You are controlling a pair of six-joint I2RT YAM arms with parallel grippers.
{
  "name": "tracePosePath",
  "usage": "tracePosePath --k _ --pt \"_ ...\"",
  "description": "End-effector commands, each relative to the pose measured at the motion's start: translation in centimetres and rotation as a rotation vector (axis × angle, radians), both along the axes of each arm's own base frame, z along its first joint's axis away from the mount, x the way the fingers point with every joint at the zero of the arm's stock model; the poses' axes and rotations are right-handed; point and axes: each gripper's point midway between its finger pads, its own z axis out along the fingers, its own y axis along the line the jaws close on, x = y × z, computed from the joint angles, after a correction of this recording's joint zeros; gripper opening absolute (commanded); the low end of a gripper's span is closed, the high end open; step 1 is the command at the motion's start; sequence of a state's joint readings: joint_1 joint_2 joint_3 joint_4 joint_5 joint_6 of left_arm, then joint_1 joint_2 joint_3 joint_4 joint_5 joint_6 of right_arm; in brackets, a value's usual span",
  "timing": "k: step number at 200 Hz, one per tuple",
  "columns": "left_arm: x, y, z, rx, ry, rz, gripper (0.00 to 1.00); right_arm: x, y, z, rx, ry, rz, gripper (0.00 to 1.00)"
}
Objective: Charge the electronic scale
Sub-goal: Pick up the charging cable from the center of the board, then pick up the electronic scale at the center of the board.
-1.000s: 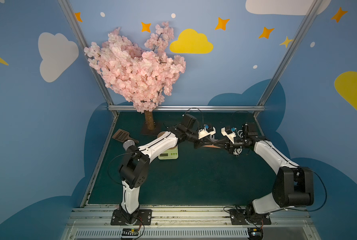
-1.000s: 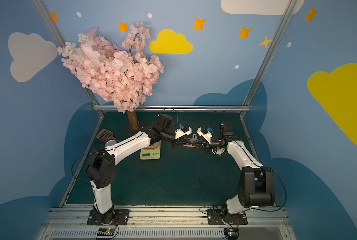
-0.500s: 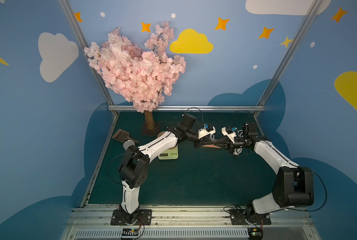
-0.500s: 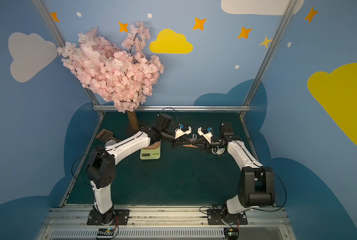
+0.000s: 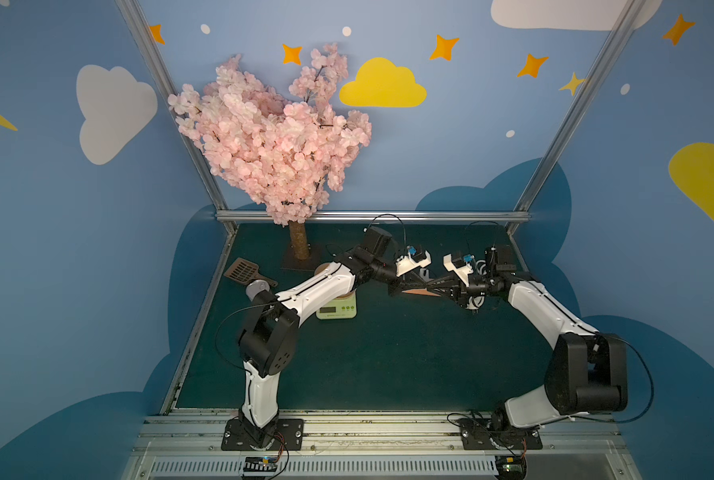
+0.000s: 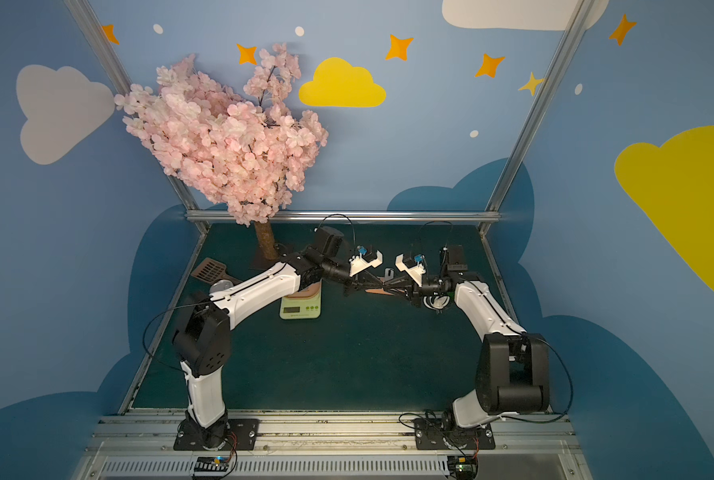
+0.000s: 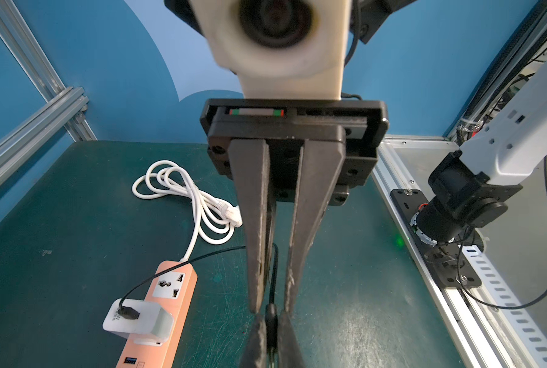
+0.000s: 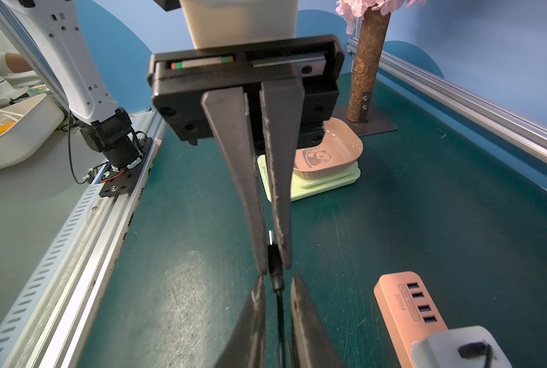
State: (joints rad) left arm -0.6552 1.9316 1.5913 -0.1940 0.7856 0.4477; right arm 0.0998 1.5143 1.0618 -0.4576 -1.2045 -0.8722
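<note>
Right wrist view, mid-frame: clamped on the black cable plug [image 8: 273,255] with the left gripper [image 8: 275,269], by the very tips only; right gripper [image 8: 277,277] jaws apart round the cord [image 8: 280,318]. Might twist loose or snag on those open tips. Up at centre-right, the electronic scale [image 8: 323,184], partly hidden; cannot spot its charging port.

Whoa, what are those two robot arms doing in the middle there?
They meet tip to tip on a thin black cable, like a handover. The left gripper is pinched shut on its plug; the right gripper is open, jaws slightly apart around the cable. The cable's other end sits in a white charger on the orange power strip. The electronic scale waits nearby, not plugged in yet.
</note>
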Motion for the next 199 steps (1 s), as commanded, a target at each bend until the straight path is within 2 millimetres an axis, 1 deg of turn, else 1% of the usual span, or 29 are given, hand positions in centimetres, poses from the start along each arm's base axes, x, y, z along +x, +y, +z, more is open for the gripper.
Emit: tracePosePath --k 1,36,53,66,75,82,91,96,101,111,119,132,146,156,163,175,192,199 --pt "-0.6 -0.3 1.2 -0.032 -0.01 -0.023 0.07 -0.5 0.5 0.4 0.033 0.028 0.035 0.16" --pt "-0.6 -0.3 1.2 -0.035 -0.005 -0.022 0.07 -0.6 0.5 0.7 0.045 0.019 0.041 0.06" --pt "-0.5 -0.3 1.2 -0.035 -0.004 -0.018 0.07 -0.6 0.4 0.8 0.047 0.011 0.039 0.03" --pt "-0.5 -0.2 1.1 -0.033 -0.004 -0.013 0.09 -0.6 0.4 0.8 0.047 0.006 0.035 0.02" --pt "-0.5 -0.2 1.2 -0.031 -0.004 -0.006 0.15 -0.5 0.4 0.8 0.044 0.002 0.029 0.0" --pt "-0.3 -0.1 1.2 -0.03 -0.004 0.008 0.23 -0.4 0.3 0.6 0.039 0.004 0.024 0.0" --pt "0.1 0.1 1.4 -0.031 -0.002 0.041 0.37 -0.2 0.3 0.4 0.03 0.007 0.016 0.0" --pt "0.5 0.3 1.6 -0.032 -0.003 0.072 0.47 -0.1 0.3 0.3 0.023 0.009 0.011 0.0" --pt "0.9 0.5 1.7 -0.029 0.0 0.112 0.53 0.1 0.3 0.2 0.018 0.012 0.004 0.0" --pt "2.0 1.2 1.9 -0.026 0.01 0.198 0.6 0.6 0.2 -0.4 -0.004 0.024 -0.018 0.0" --pt "3.0 2.1 2.0 -0.024 0.023 0.287 0.63 0.9 0.2 -0.7 -0.018 0.043 -0.031 0.0" --pt "4.9 4.5 1.9 -0.028 0.051 0.445 0.65 1.2 0.1 -0.8 -0.031 0.081 -0.035 0.01" --pt "7.0 8.1 1.5 -0.038 0.1 0.634 0.67 1.5 0.2 -1.2 -0.038 0.121 -0.033 0.01" --pt "8.4 11.4 0.8 -0.033 0.133 0.792 0.69 1.9 0.3 -1.6 -0.048 0.147 -0.038 0.01" --pt "9.6 14.4 0.1 -0.021 0.153 0.938 0.7 2.0 0.4 -1.8 -0.055 0.168 -0.038 0.01" --pt "10.7 19.3 -1.0 -0.006 0.191 1.153 0.7 2.4 0.4 -2.0 -0.065 0.199 -0.045 0.01" --pt "10.8 25.4 -3.1 0.026 0.271 1.39 0.69 2.7 0.7 -2.0 -0.064 0.243 -0.04 0.01" --pt "10.5 27.5 -4.1 0.037 0.32 1.467 0.69 2.7 0.8 -2.0 -0.064 0.261 -0.036 0.01"
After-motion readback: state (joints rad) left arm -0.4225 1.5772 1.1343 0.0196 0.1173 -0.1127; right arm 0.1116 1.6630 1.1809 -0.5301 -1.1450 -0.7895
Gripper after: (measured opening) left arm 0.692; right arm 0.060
